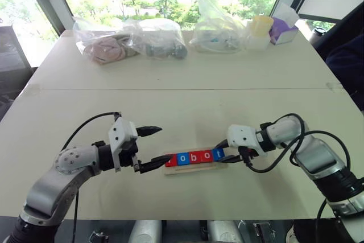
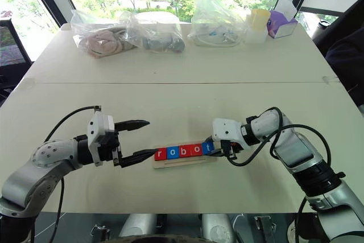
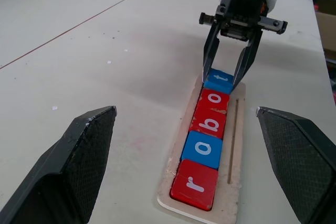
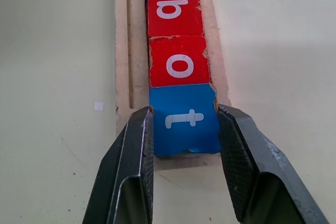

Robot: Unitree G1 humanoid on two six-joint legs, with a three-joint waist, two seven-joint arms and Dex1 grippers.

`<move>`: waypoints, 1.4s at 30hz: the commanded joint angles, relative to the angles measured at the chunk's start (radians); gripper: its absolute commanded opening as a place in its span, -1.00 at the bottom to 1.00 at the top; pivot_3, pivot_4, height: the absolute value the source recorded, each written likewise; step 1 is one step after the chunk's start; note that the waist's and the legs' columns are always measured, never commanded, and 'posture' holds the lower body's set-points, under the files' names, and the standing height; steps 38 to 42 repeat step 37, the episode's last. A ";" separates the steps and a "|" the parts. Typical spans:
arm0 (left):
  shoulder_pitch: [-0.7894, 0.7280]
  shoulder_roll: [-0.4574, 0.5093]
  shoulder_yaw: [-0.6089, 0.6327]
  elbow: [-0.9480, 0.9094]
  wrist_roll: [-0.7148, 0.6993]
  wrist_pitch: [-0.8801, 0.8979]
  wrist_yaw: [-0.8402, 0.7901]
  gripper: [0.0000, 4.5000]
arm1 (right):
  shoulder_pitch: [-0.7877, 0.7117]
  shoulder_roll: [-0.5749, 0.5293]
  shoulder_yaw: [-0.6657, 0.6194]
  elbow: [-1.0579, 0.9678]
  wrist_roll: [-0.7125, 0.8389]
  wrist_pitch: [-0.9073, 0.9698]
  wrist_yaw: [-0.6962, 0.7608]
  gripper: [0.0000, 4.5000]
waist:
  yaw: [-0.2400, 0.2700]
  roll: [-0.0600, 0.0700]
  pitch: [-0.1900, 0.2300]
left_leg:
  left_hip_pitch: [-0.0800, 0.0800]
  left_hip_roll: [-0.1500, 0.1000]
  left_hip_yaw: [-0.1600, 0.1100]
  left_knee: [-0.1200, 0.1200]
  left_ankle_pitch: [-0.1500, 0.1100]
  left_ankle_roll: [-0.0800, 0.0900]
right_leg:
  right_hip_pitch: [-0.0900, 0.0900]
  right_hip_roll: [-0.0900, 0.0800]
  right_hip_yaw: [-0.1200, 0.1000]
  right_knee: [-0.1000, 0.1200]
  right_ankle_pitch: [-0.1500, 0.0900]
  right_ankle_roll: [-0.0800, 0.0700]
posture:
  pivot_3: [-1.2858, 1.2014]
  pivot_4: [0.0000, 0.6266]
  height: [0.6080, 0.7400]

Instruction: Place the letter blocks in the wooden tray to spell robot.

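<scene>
The right gripper (image 4: 185, 129) is clamped on the blue t block (image 4: 185, 118) — the last of five letter blocks lying in the wooden tray (image 3: 237, 145), with the red o block (image 4: 179, 61) touching it just beyond the fingertips. The left gripper (image 1: 149, 148) stands wide apart and holds nothing — its lower fingertip is right beside the tray's other end, near the red r block (image 3: 195, 183).
</scene>
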 commanded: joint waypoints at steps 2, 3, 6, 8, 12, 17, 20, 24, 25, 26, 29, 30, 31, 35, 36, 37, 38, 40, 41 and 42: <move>0.004 0.002 0.020 -0.039 -0.010 -0.007 0.008 1.00 | -0.006 0.005 0.001 -0.042 -0.001 0.005 -0.006 -0.49 | 0.000 0.000 0.000 | 0.000 0.000 0.000 0.000 0.000 0.000 | 0.000 0.000 0.000 0.000 0.000 0.000 | 0.03 -0.52 1.00; 0.005 0.002 0.020 -0.040 -0.010 -0.007 0.009 1.00 | -0.004 0.004 0.002 -0.044 0.000 0.007 -0.006 -0.49 | 0.000 0.000 0.000 | 0.000 0.000 0.000 0.000 0.000 0.000 | 0.000 0.000 0.000 0.000 0.000 0.000 | 0.03 -0.52 1.00; 0.006 0.002 0.020 -0.042 -0.011 -0.007 0.011 1.00 | -0.002 0.004 0.004 -0.050 0.000 0.012 -0.007 -0.49 | 0.000 0.000 0.000 | 0.000 0.000 0.000 0.000 0.000 0.000 | 0.000 0.000 0.000 0.000 0.000 0.000 | 0.03 -0.52 1.00; 0.005 0.002 0.019 -0.042 -0.012 -0.005 0.012 1.00 | -0.002 0.003 0.004 -0.053 0.003 0.017 -0.005 -0.49 | 0.000 0.000 0.000 | 0.000 0.000 0.000 0.000 0.000 0.000 | 0.000 0.000 0.000 0.000 0.000 0.000 | 0.03 -0.52 1.00; 0.004 0.004 0.018 -0.041 -0.013 -0.006 0.012 1.00 | -0.001 0.005 0.003 -0.053 0.004 0.020 -0.004 -0.27 | 0.000 0.000 0.000 | 0.000 0.000 0.000 0.000 0.000 0.000 | 0.000 0.000 0.000 0.000 0.000 0.000 | 0.03 -0.52 1.00; 0.003 0.005 0.017 -0.039 -0.014 -0.006 0.010 1.00 | -0.008 0.006 -0.004 -0.056 0.009 0.030 -0.006 0.82 | 0.000 0.000 0.000 | 0.000 0.000 0.000 0.000 0.000 0.000 | 0.000 0.000 0.000 0.000 0.000 0.000 | 0.03 -0.52 1.00; 0.005 0.005 0.019 -0.041 -0.016 -0.005 0.010 1.00 | -0.019 -0.012 -0.028 -0.071 0.025 0.052 0.006 0.99 | 0.000 0.000 0.000 | 0.000 0.000 0.000 0.000 0.000 0.000 | 0.000 0.000 0.000 0.000 0.000 0.000 | 0.03 -0.52 1.00; 0.018 0.009 0.043 -0.049 -0.041 0.029 0.030 1.00 | -0.033 -0.054 -0.097 -0.097 0.077 0.112 0.013 0.99 | 0.000 0.000 0.000 | 0.000 0.000 0.000 0.000 0.000 0.000 | 0.000 0.000 0.000 0.000 0.000 0.000 | 0.03 -0.52 1.00; 0.023 0.011 0.053 -0.051 -0.048 0.038 0.034 1.00 | -0.031 -0.066 -0.114 -0.107 0.092 0.129 0.016 0.99 | 0.000 0.000 0.000 | 0.000 0.000 0.000 0.000 0.000 0.000 | 0.000 0.000 0.000 0.000 0.000 0.000 | 0.03 -0.52 1.00; 0.028 0.019 0.066 -0.056 -0.068 0.065 0.041 1.00 | -0.026 -0.081 -0.134 -0.121 0.109 0.144 0.020 0.99 | 0.000 0.000 0.000 | 0.000 0.000 0.000 0.000 0.000 0.000 | 0.000 0.000 0.000 0.000 0.000 0.000 | 0.03 -0.52 1.00; 0.052 0.049 0.130 -0.089 -0.146 0.126 0.043 1.00 | 0.019 -0.151 -0.208 -0.181 0.172 0.189 0.049 0.99 | 0.002 0.000 0.000 | 0.000 0.000 -0.001 0.000 0.000 0.000 | 0.000 0.000 0.000 0.000 0.000 0.000 | 0.03 -0.52 1.00; 0.073 0.074 0.153 -0.099 -0.154 0.137 0.029 1.00 | 0.035 -0.185 -0.241 -0.193 0.194 0.203 0.067 0.99 | 0.003 0.000 0.000 | 0.000 0.000 -0.001 0.000 0.000 0.000 | 0.000 0.000 -0.001 0.000 0.000 0.000 | 0.03 -0.52 1.00; 0.095 0.100 0.168 -0.105 -0.150 0.143 0.011 1.00 | 0.042 -0.211 -0.267 -0.197 0.211 0.216 0.076 0.99 | 0.002 0.000 0.000 | 0.000 0.000 -0.001 0.000 0.000 0.000 | 0.000 0.000 -0.001 0.000 0.000 0.000 | 0.03 -0.52 1.00; 0.129 0.139 0.193 -0.112 -0.161 0.143 -0.012 1.00 | 0.046 -0.248 -0.297 -0.193 0.234 0.224 0.075 0.99 | -0.002 0.000 0.000 | 0.001 0.000 0.001 0.000 0.000 0.000 | 0.000 0.000 0.000 0.000 0.000 -0.001 | 0.03 -0.52 1.00; 0.128 0.138 0.196 -0.111 -0.171 0.143 -0.015 1.00 | 0.039 -0.248 -0.297 -0.184 0.233 0.223 0.069 0.99 | -0.002 0.000 0.000 | 0.001 0.001 0.001 0.000 0.000 0.000 | 0.000 0.000 0.000 0.000 0.000 -0.001 | 0.03 -0.52 1.00; 0.127 0.139 0.199 -0.111 -0.178 0.148 -0.015 1.00 | 0.032 -0.246 -0.297 -0.175 0.233 0.224 0.062 0.99 | -0.002 0.000 0.000 | 0.001 0.001 0.001 0.000 0.000 0.000 | 0.001 0.000 0.000 0.000 0.000 -0.001 | 0.03 -0.52 1.00; 0.127 0.139 0.199 -0.111 -0.178 0.148 -0.015 1.00 | 0.032 -0.246 -0.297 -0.175 0.233 0.224 0.062 0.99 | -0.002 0.000 0.000 | 0.001 0.001 0.001 0.000 0.000 0.000 | 0.001 0.000 0.000 0.000 0.000 -0.001 | 0.03 -0.52 1.00; 0.127 0.139 0.199 -0.111 -0.178 0.148 -0.015 1.00 | 0.032 -0.246 -0.297 -0.175 0.233 0.224 0.062 0.99 | -0.002 0.000 0.000 | 0.001 0.001 0.001 0.000 0.000 0.000 | 0.001 0.000 0.000 0.000 0.000 -0.001 | 0.03 -0.52 1.00; 0.127 0.139 0.199 -0.111 -0.178 0.148 -0.015 1.00 | 0.032 -0.246 -0.297 -0.175 0.233 0.224 0.062 0.99 | -0.002 0.000 0.000 | 0.001 0.001 0.001 0.000 0.000 0.000 | 0.001 0.000 0.000 0.000 0.000 -0.001 | 0.03 -0.52 1.00; 0.127 0.139 0.199 -0.111 -0.178 0.148 -0.015 1.00 | 0.032 -0.246 -0.297 -0.175 0.233 0.224 0.062 0.99 | -0.002 0.000 0.000 | 0.001 0.001 0.001 0.000 0.000 0.000 | 0.001 0.000 0.000 0.000 0.000 -0.001 | 0.03 -0.52 1.00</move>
